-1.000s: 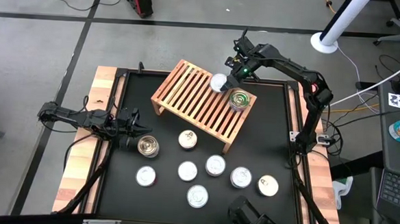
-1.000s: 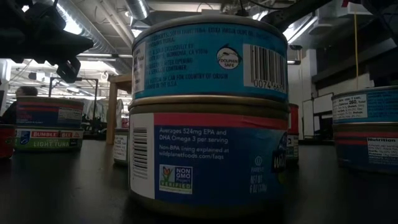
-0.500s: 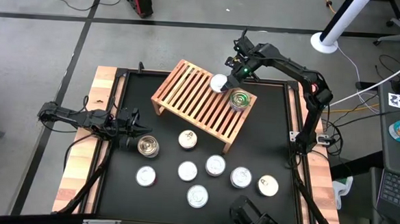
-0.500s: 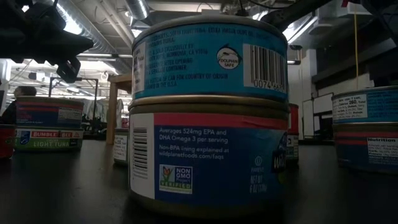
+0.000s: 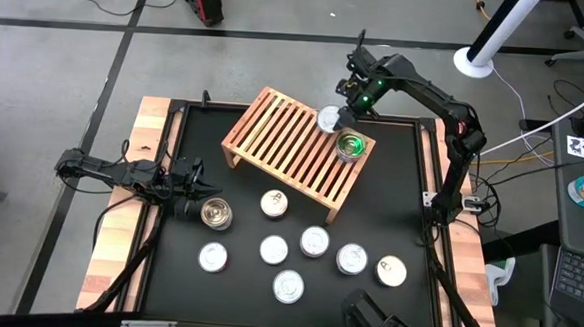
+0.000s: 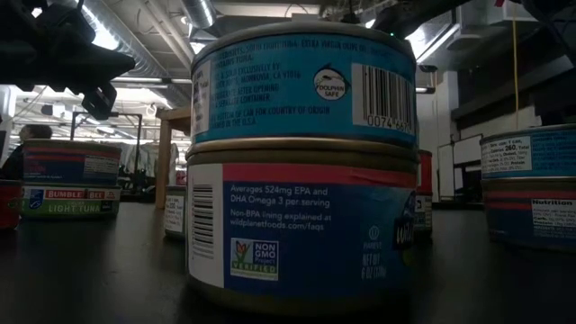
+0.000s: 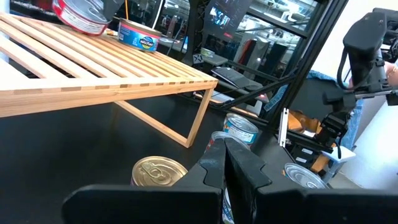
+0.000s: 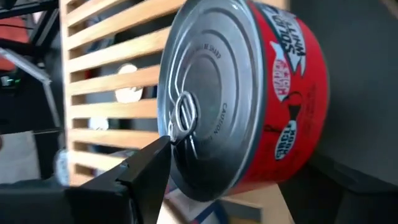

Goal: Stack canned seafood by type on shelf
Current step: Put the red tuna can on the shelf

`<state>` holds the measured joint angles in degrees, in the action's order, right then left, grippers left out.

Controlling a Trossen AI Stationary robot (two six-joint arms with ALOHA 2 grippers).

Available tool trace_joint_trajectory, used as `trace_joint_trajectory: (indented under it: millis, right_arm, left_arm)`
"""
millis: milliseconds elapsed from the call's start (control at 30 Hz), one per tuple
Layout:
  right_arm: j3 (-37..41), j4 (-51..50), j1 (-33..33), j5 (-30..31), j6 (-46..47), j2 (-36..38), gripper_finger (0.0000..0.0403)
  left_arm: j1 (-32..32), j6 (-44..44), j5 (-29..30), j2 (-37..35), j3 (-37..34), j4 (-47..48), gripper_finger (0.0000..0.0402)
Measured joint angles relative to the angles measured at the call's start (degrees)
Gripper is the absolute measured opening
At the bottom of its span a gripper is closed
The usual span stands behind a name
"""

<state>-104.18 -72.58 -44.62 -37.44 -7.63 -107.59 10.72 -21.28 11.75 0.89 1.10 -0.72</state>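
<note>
The wooden slatted shelf (image 5: 295, 149) stands at the far middle of the table. A blue-labelled can (image 5: 350, 145) rests on its bottom at the shelf's right end. My right gripper (image 5: 341, 108) is shut on a red-labelled can (image 8: 249, 93) with a silver pull-tab lid, just above the shelf's far right part. Several more cans stand on the table in front of the shelf, such as one (image 5: 275, 204). My left gripper (image 5: 199, 189) waits shut at the table's left, beside a gold-lidded can (image 5: 216, 214). My right gripper pinches the red can across its two flat faces. One finger (image 8: 146, 168) lies on the lid's rim (image 8: 174, 134) by the pull tab; the can hides the other. The fingers slant down from the far right. The can sits tilted over the slats (image 7: 81, 15).
Near the front edge, cans stand in stacks of two (image 6: 301, 162), with others left (image 6: 70, 180) and right (image 6: 531, 184). Bare black table lies between the shelf and the left gripper. Wooden side rails (image 5: 118, 235) border the table.
My right gripper has risen a little and tipped, carrying the red can slightly toward the table's right edge, nearer the blue-labelled can on the shelf. The can stays in its hold.
</note>
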Motion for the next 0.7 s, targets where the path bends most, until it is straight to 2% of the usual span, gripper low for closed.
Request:
trace_joint_trajectory:
  millis: [333, 533, 700]
  right_arm:
    - [-0.03, -2.07, 0.49, -0.44, -0.39, 0.00, 0.0267]
    - [-0.09, -2.46, 3.42, 2.38, -1.60, 0.00, 0.0266]
    - [-0.11, -2.27, 5.11, 7.08, -1.69, 0.03, 0.0266]
  left_arm:
    - [0.00, 0.02, 0.00, 0.00, 0.00, -0.02, 0.0005]
    - [0.00, 0.02, 0.02, 0.00, 0.00, -0.01, 0.0005]
    - [0.00, 0.01, 0.00, 0.00, 0.00, 0.00, 0.0005]
